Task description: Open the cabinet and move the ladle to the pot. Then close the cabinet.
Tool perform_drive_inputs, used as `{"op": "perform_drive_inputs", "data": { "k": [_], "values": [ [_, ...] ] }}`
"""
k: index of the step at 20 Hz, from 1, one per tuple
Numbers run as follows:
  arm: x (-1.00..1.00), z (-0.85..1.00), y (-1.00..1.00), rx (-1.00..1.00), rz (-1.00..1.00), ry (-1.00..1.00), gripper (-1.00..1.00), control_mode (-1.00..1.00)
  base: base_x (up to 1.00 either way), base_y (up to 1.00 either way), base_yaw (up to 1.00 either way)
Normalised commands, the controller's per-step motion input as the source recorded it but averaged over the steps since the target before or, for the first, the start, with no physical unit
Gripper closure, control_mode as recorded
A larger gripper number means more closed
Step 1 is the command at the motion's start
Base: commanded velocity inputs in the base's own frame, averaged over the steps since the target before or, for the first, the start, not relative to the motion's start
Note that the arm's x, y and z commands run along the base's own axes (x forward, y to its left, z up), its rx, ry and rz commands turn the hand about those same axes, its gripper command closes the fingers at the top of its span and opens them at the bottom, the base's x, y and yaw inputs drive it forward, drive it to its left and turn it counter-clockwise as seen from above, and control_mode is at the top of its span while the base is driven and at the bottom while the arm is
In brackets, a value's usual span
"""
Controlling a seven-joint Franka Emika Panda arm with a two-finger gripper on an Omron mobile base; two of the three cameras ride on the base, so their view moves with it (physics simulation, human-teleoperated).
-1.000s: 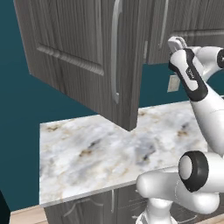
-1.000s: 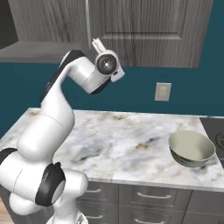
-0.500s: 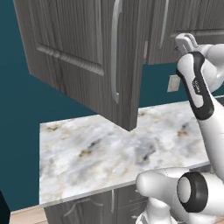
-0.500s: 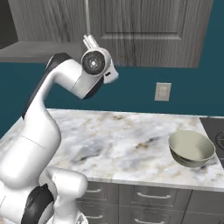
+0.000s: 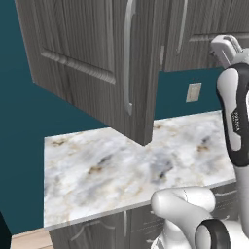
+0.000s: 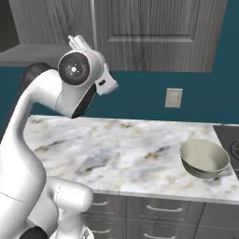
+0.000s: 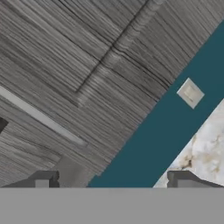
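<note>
Swinging up and back over the last second, the arm now has its gripper point(image 7: 113, 183) raised facing the right cabinet point(image 5: 97, 63) door, jaws apart with nothing between them. Left door already hangs wide open over the counter point(image 5: 121, 170), so I'd guess ladle retrieval comes next; can't see a ladle anywhere though. The pot point(image 6: 204, 158) sits on the counter's right end.

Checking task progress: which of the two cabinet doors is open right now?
The left door is open: it swings out over the marble counter, handle facing the room. The right door sits flush and shut above the wall outlet.
</note>
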Motion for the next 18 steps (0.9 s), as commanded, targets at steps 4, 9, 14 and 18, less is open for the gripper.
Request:
{"op": "perform_drive_inputs", "data": {
  "k": [4, 9, 14, 18],
  "values": [
    [-1.00, 0.17, 0.20, -0.19, 0.00, 0.19, -1.00, -1.00, 0.00, 0.00, 0.00],
    [-1.00, -0.18, 0.50, -0.27, 0.00, 0.09, -1.00, -1.00, 0.00, 0.00, 0.00],
    [-1.00, -0.68, 0.82, -0.29, 0.02, -0.11, -1.00, -1.00, 0.00, 0.00, 0.00],
    [-1.00, -0.44, 0.58, -0.25, 0.01, -0.17, -1.00, -1.00, 0.00, 0.00, 0.00]
  ]
}}
